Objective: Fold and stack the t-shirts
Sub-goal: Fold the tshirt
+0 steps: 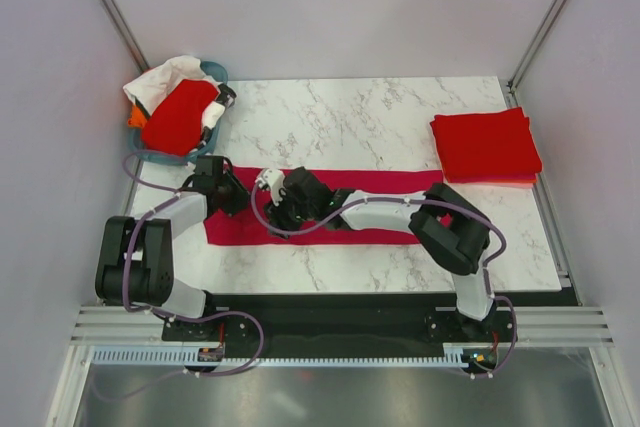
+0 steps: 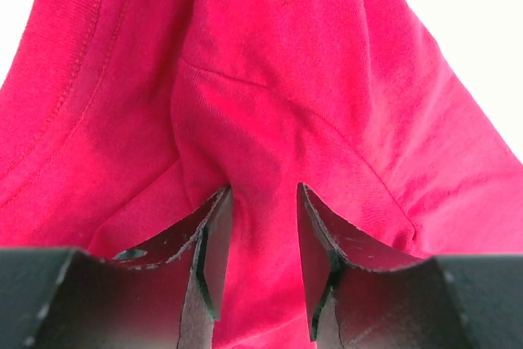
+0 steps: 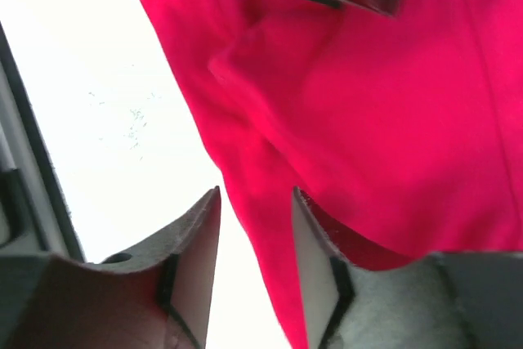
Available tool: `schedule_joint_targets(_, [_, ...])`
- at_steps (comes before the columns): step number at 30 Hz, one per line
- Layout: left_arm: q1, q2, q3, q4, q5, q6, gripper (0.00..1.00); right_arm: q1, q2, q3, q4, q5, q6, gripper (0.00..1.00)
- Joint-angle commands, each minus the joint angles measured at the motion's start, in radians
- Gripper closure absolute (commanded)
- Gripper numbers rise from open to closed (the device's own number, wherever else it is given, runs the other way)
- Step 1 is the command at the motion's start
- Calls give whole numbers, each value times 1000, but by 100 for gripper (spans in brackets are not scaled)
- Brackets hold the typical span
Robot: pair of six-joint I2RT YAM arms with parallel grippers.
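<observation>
Here we look down on a white marble table (image 1: 340, 117) with two robot arms mounted at its near edge. A crimson-pink t-shirt (image 1: 380, 179) lies across the middle of the table, folded into a long narrow band that runs from left to right. Both arms reach over its left half, and the right arm stretches across much of the band.

The left gripper (image 2: 263, 202) sits at the left end of the band. In its wrist view, a ridge of the crimson fabric fills the space between the two dark fingers. Creases fan outward from that spot, but the fingers stand apart, not pinching the shirt.

The right gripper (image 3: 256, 198) is just to the right of the left one, over the near side of the band. Its jaws stand apart. An edge of the shirt runs into the gap beside the right finger, while bare white table shows beside the left finger, so nothing is clamped there.

At the far right of the table, right next to the band's right end, rests a stack of folded red t-shirts (image 1: 485, 145) with squared edges. At the far left corner sits a teal basket (image 1: 218, 73). It holds another red t-shirt (image 1: 180, 117) and a crumpled white cloth (image 1: 165, 77) behind it.
</observation>
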Motion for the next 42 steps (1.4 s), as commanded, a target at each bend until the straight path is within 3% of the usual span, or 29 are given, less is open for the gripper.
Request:
schedule_joint_targets(1, [-5,-45,1,-30,-25,41,55,-70,-108,-57,25,-9,158,55])
schedule_joint_targets(2, [-6,-63,-4,-27,-27,44,55,-84,-118,-64,17,4,195,59])
schedule_joint_targets(6, [-14,-169,-25,-24,-56,39,52,-144,-163,-124,-6,28,384,57])
schedule_joint_targets(13, [-17,-333,-91,-65,-14,-4,48,-197,-165,-150,-39,48,485,57])
schedule_joint_targets(20, [-17,-447,-145,-162,-22,-20,45,-210,-80,-113,-19,1,502,60])
schedule_joint_targets(30, [-17,-459,-216,-148,32,-7,52,-211,-25,-126,42,-44,519,64])
schedule_joint_targets(36, [-17,-479,-245,-148,21,3,57,-214,-19,-139,91,-67,547,88])
schedule_joint_targets(42, [-17,-488,-263,-150,23,9,61,-226,4,-141,119,-113,571,93])
